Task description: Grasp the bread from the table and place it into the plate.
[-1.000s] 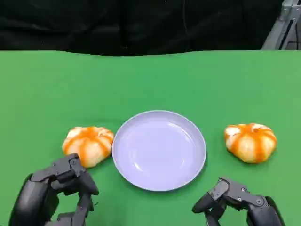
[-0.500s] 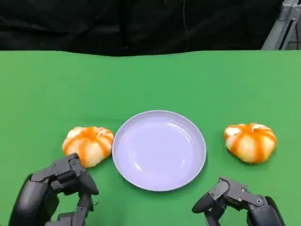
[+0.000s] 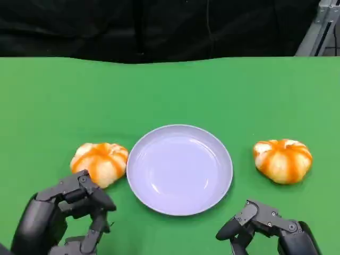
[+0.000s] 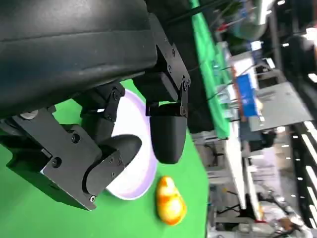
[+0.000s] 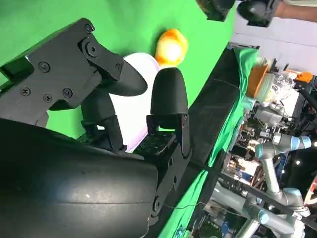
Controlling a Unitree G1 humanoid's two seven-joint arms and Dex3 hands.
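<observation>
Left bun [image 3: 100, 163]: I judge it light, soft, crushable; I'd cup its sides. Plate [image 3: 179, 169] beside it. Left hand [image 3: 61, 219], right hand [image 3: 268, 228]: fingers apart, empty.

Head looks down — wrists share plate [image 3: 179, 170].

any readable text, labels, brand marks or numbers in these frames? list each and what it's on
None readable.
The bread rolls, the plate and the green table: no print or marks.
The left hand and right hand: plain black shells, no lettering seen.
Background clutter in the left wrist view and the shelves in the right wrist view: any labels there are too small and blurred to read.
</observation>
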